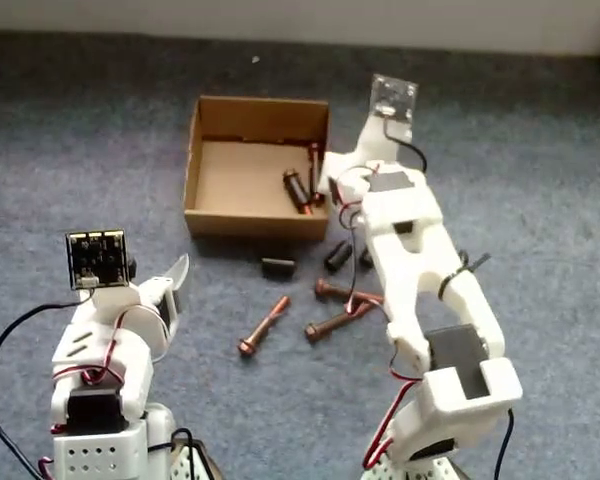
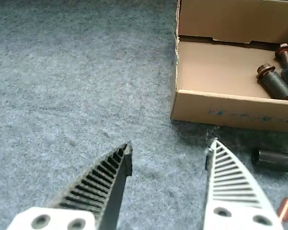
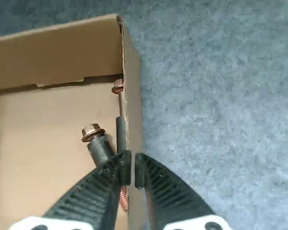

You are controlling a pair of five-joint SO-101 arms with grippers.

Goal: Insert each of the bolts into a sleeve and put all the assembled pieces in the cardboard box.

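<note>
Along one wall of the brown cardboard box point(image 3: 62, 48), a black-sleeved copper bolt point(image 3: 120, 129) lies parallel to the clenched right claw point(image 3: 132, 163).

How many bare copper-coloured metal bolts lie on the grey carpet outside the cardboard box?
3. One copper bolt lies alone in front of the cardboard box. Two more lie close together against the right arm, which may hide others.

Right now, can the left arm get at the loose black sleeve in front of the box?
Probably yes. The left gripper is open over bare carpet, and the black sleeve lies just off one fingertip, outside the cardboard box front wall, with nothing between.
</note>
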